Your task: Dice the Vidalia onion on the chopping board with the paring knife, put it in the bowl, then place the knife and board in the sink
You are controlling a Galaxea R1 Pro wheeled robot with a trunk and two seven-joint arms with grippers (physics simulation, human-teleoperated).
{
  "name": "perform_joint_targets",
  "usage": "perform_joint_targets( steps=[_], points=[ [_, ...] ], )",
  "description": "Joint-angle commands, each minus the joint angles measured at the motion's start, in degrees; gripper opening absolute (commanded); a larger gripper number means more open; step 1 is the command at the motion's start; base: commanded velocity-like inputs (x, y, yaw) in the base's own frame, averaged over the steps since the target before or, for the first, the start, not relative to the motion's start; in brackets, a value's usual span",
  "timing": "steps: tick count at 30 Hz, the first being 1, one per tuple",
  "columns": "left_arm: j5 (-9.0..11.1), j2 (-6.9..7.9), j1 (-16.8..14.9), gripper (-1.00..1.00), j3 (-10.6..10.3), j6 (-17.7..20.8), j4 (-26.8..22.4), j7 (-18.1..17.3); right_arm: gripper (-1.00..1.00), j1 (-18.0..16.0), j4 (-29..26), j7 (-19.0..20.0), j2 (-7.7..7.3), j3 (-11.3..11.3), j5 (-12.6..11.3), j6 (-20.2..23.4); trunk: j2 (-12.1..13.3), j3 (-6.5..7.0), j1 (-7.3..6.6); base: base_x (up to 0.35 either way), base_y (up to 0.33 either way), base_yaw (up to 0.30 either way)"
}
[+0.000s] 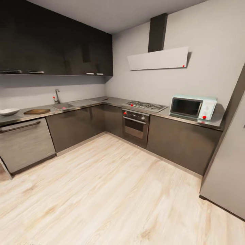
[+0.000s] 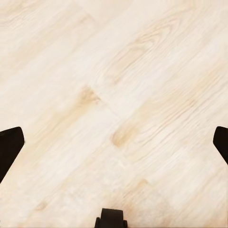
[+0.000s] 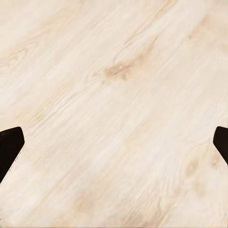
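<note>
Both grippers point down at bare pale wood floor and hold nothing: the left gripper (image 2: 114, 142) has its dark fingers spread wide to the two side edges of its wrist view, and the right gripper (image 3: 114, 142) is spread just the same. From there the work lies well apart, at the middle left of the head view. The sink (image 1: 63, 106) sits in the countertop (image 1: 112, 101) under its tap, with the chopping board (image 1: 36, 111) just beside it toward the left edge, long axis running along the counter, and the bowl (image 1: 8, 111) beyond the board at the frame's far left. The onion and the knife are too small to make out. Judging by this, the whole robot must drive forward and to the left first; the left arm is on the nearer side.
</note>
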Motion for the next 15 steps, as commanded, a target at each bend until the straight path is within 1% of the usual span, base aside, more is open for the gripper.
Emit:
perform_joint_targets(
  steps=[1,15],
  points=[
    [0.2,0.01,0.0,1.0,0.0,-0.1,0.0,0.0,1.0,0.0,0.0,0.0,0.01,0.0,0.0,-0.2,0.0,-0.05,0.02,0.21,-0.013,0.273],
    [0.2,0.04,0.0,1.0,0.0,-0.1,0.0,0.0,1.0,0.0,0.0,0.0,0.04,0.0,0.0,-0.3,0.0,-0.05,0.02,0.226,-0.002,0.273]
  ],
)
